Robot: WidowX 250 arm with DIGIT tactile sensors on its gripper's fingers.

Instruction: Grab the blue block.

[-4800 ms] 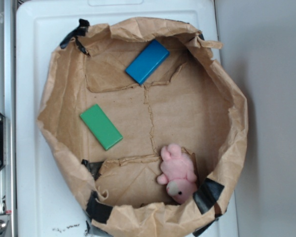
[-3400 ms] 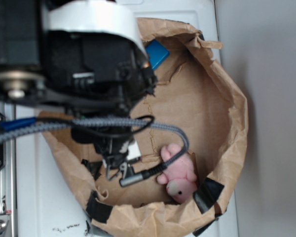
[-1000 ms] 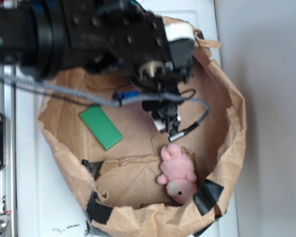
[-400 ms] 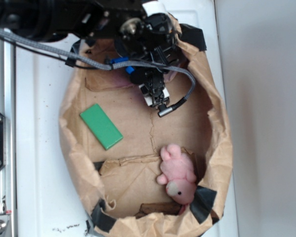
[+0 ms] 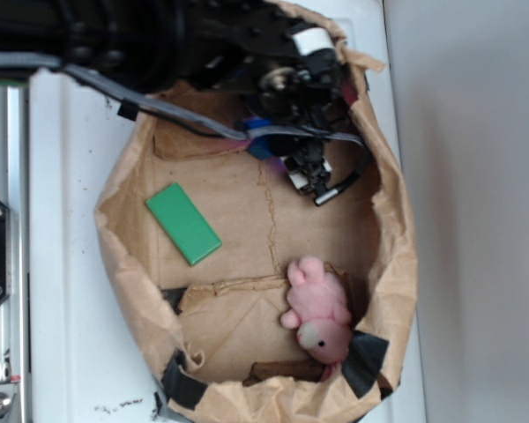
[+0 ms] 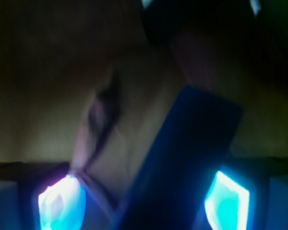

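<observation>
Now the claw [image 5: 310, 172] hangs spread near the far edge of the paper bag [image 5: 397, 264], with the blue block [image 6: 182, 163] between its fingers. The block looks stiff, smooth and probably light, so pinching its long flat sides seems best.

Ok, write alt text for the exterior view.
A black robot arm reaches into a crumpled brown paper bag, its gripper low near the far wall, hiding the blue block. A green block lies at left; a pink plush toy sits near the front.

arm: reaching in from upper left | end effector [image 5: 310, 167]: jaw state unclear
</observation>
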